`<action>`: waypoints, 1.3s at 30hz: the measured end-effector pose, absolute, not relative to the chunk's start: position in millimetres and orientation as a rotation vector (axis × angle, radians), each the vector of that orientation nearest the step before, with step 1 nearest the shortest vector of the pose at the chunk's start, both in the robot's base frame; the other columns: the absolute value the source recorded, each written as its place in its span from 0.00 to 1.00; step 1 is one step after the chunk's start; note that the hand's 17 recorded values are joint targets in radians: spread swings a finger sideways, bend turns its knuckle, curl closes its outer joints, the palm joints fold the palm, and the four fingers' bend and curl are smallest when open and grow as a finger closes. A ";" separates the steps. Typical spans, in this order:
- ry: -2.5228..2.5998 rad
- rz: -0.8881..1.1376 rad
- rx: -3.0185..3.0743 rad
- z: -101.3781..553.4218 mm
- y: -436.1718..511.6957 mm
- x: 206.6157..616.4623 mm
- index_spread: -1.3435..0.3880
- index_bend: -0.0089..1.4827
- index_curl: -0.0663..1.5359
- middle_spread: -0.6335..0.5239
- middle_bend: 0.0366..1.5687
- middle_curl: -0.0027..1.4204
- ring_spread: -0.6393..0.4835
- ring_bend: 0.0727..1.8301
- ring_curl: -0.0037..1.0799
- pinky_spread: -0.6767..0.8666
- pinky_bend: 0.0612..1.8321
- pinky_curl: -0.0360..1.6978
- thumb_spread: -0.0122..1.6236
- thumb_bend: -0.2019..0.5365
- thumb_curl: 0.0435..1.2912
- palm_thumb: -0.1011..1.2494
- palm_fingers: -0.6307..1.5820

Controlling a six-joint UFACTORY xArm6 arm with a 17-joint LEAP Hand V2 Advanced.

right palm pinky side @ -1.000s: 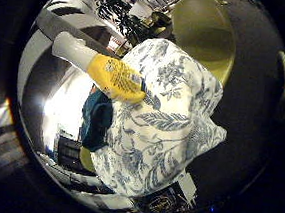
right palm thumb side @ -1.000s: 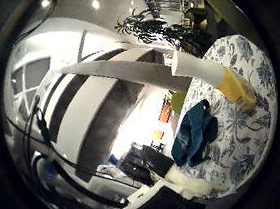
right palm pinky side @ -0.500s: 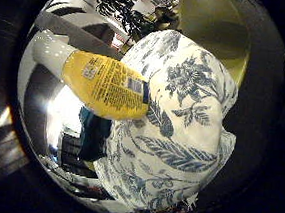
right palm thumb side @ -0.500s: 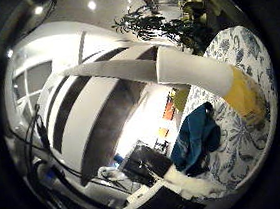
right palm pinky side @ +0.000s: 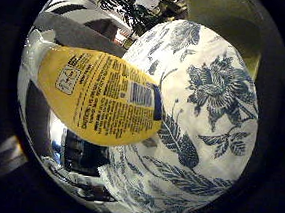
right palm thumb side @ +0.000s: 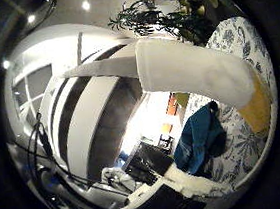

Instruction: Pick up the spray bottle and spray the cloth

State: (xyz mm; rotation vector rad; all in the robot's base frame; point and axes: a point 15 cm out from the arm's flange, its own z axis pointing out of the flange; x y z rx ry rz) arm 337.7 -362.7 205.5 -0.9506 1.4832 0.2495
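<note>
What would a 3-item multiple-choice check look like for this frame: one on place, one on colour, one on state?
1. Where does the cloth lie?
A. On the floral-print table cover
B. On the floor
C. Draped over the spray bottle

2. What colour is the label on the spray bottle?
A. Red
B. Yellow
C. Green

3. How close is the spray bottle to the palm?
A. Far off, tiny in both views
B. Close, filling much of the view
C. Out of sight

Answers:
1. A: the teal cloth sits crumpled on the blue-and-white floral cover, apart from the bottle.
2. B: a yellow printed label wraps the white bottle's body.
3. B: the bottle's body spans a large part of the little finger side view and its white upper part looms across the thumb side view.
</note>
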 end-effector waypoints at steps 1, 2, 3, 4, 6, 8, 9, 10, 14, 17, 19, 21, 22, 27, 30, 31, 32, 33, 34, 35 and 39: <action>1.482 0.258 -0.953 204.3 -360.3 340.4 0.70 0.10 0.20 0.72 0.16 0.23 0.77 0.20 0.24 0.68 0.24 0.19 0.57 0.23 0.22 0.47 0.32; 1.481 0.266 -0.952 202.0 -358.5 342.0 0.70 0.10 0.20 0.72 0.16 0.23 0.77 0.20 0.24 0.68 0.24 0.19 0.57 0.23 0.22 0.47 0.32; 1.485 0.270 -0.952 199.3 -357.6 344.1 0.70 0.10 0.20 0.72 0.16 0.23 0.77 0.20 0.24 0.68 0.24 0.19 0.57 0.23 0.22 0.47 0.32; 1.490 0.270 -0.954 197.1 -357.2 346.2 0.70 0.10 0.20 0.72 0.16 0.23 0.77 0.20 0.24 0.68 0.23 0.19 0.57 0.23 0.22 0.47 0.32; 1.504 0.267 -0.963 193.2 -356.8 351.1 0.71 0.11 0.20 0.72 0.16 0.23 0.77 0.19 0.24 0.68 0.23 0.19 0.57 0.23 0.22 0.47 0.32; 1.507 0.273 -0.974 190.6 -353.1 357.0 0.71 0.11 0.20 0.72 0.16 0.23 0.77 0.19 0.24 0.68 0.23 0.19 0.57 0.23 0.22 0.47 0.33; 1.507 0.280 -0.978 190.2 -350.8 359.5 0.71 0.11 0.20 0.72 0.16 0.23 0.77 0.19 0.24 0.68 0.23 0.19 0.57 0.23 0.22 0.47 0.33; 1.506 0.285 -0.982 189.8 -348.7 361.8 0.71 0.11 0.20 0.72 0.16 0.23 0.77 0.19 0.24 0.68 0.23 0.19 0.57 0.23 0.22 0.47 0.33; 1.531 0.291 -0.999 182.3 -344.9 372.4 0.72 0.10 0.20 0.71 0.19 0.24 0.76 0.20 0.24 0.68 0.23 0.19 0.57 0.24 0.23 0.51 0.36; 1.574 0.279 -1.022 173.0 -345.2 383.7 0.72 0.11 0.20 0.67 0.20 0.24 0.75 0.24 0.25 0.67 0.23 0.18 0.57 0.25 0.23 0.55 0.41; 1.581 0.289 -1.039 171.7 -339.3 391.7 0.71 0.11 0.21 0.62 0.24 0.26 0.71 0.29 0.27 0.63 0.23 0.18 0.57 0.25 0.24 0.60 0.47; 1.580 0.296 -1.048 175.4 -335.2 396.7 0.70 0.12 0.21 0.58 0.28 0.27 0.62 0.34 0.29 0.57 0.26 0.18 0.57 0.25 0.25 0.62 0.56; 1.579 0.296 -1.054 176.5 -333.7 398.2 0.68 0.13 0.21 0.56 0.30 0.28 0.58 0.38 0.31 0.52 0.28 0.18 0.57 0.25 0.26 0.64 0.59; 1.569 0.295 -1.086 187.6 -326.1 406.4 0.62 0.22 0.28 0.46 0.44 0.36 0.44 0.48 0.40 0.30 0.39 0.21 0.56 0.25 0.29 0.72 0.81; 1.557 0.297 -1.110 195.5 -317.7 415.1 0.61 0.36 0.36 0.45 0.55 0.40 0.43 0.54 0.44 0.23 0.47 0.25 0.56 0.25 0.30 0.75 0.88; 1.555 0.295 -1.115 198.2 -316.5 416.6 0.61 0.41 0.38 0.45 0.58 0.41 0.43 0.55 0.45 0.22 0.50 0.26 0.55 0.25 0.31 0.76 0.89; 1.553 0.290 -1.121 201.5 -316.1 417.5 0.62 0.46 0.40 0.46 0.61 0.42 0.43 0.57 0.46 0.22 0.53 0.27 0.55 0.25 0.32 0.77 0.88; 1.551 0.282 -1.128 205.9 -316.3 418.0 0.62 0.50 0.42 0.46 0.63 0.42 0.43 0.59 0.48 0.23 0.54 0.29 0.55 0.26 0.32 0.79 0.90; 1.550 0.277 -1.132 208.3 -316.4 418.3 0.63 0.55 0.44 0.47 0.65 0.43 0.43 0.61 0.49 0.23 0.57 0.30 0.55 0.26 0.33 0.80 0.90; 1.549 0.272 -1.137 211.4 -316.4 418.7 0.64 0.59 0.45 0.47 0.67 0.43 0.44 0.64 0.50 0.24 0.58 0.31 0.54 0.25 0.34 0.81 0.90; 1.539 0.227 -1.154 232.0 -319.4 420.3 0.66 0.69 0.48 0.49 0.76 0.44 0.44 0.71 0.53 0.28 0.65 0.36 0.54 0.25 0.37 0.83 0.87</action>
